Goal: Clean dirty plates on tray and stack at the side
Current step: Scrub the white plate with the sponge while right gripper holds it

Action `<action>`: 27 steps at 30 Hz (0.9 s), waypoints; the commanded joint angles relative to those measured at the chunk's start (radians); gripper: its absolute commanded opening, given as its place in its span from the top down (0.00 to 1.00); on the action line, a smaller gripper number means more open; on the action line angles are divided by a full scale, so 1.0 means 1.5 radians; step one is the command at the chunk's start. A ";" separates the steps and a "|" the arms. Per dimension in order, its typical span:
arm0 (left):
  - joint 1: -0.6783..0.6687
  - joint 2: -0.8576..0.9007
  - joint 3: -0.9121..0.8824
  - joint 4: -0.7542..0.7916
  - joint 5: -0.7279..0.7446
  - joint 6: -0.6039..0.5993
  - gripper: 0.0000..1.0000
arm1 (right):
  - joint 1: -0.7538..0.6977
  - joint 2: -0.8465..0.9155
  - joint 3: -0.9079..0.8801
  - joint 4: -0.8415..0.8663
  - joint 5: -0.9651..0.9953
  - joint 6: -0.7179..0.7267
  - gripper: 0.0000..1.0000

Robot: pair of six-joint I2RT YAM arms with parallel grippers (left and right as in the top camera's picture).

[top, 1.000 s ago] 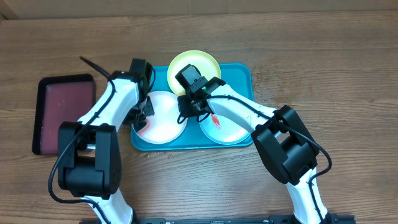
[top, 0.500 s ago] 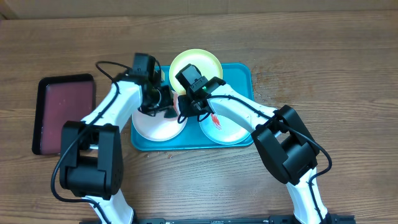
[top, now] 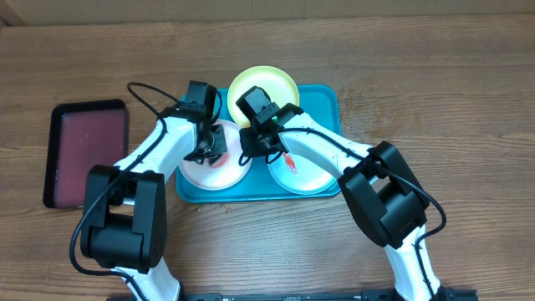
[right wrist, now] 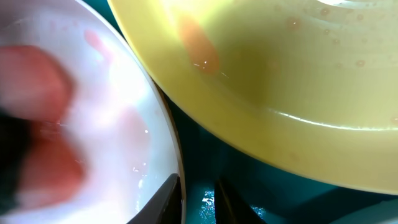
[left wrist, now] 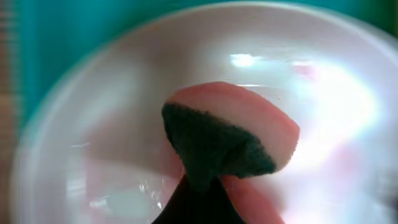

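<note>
The turquoise tray [top: 322, 109] holds three plates. The white plate [top: 219, 173] lies at its left, with faint pink smears in the left wrist view [left wrist: 93, 124]. My left gripper [top: 209, 150] is shut on a pink sponge with a dark green pad [left wrist: 249, 134] and presses it on the white plate. My right gripper [top: 249, 150] is part open over the white plate's right rim [right wrist: 168, 143], one finger inside and one outside [right wrist: 199, 199]. The yellow-green plate [top: 261, 84] sits at the tray's far edge with an orange-red smear [right wrist: 199, 46]. The pale mint plate [top: 311, 176] at the right has a red smear.
A dark maroon tray with a black rim [top: 84, 150] lies on the wooden table left of the turquoise tray. The left arm reaches over the turquoise tray's left part, the right arm over its middle. Bare wood lies beyond and to the right of the tray.
My left gripper has swept the sponge over the white plate, from its lower left up to its far side and back toward the middle. The right gripper has stayed on the rim.
</note>
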 commanded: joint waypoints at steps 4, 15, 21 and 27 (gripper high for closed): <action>0.008 0.017 0.049 -0.087 -0.118 -0.019 0.96 | -0.003 0.012 0.012 -0.002 0.011 0.001 0.80; -0.022 0.017 0.057 -0.128 0.233 -0.038 0.96 | -0.003 0.012 0.012 0.003 0.011 0.001 0.80; -0.026 0.017 0.057 -0.033 0.231 -0.048 0.96 | -0.003 0.012 0.012 0.001 0.011 0.001 0.80; -0.026 0.017 0.057 0.034 0.128 -0.050 0.96 | -0.003 0.012 0.012 -0.002 0.011 0.001 0.96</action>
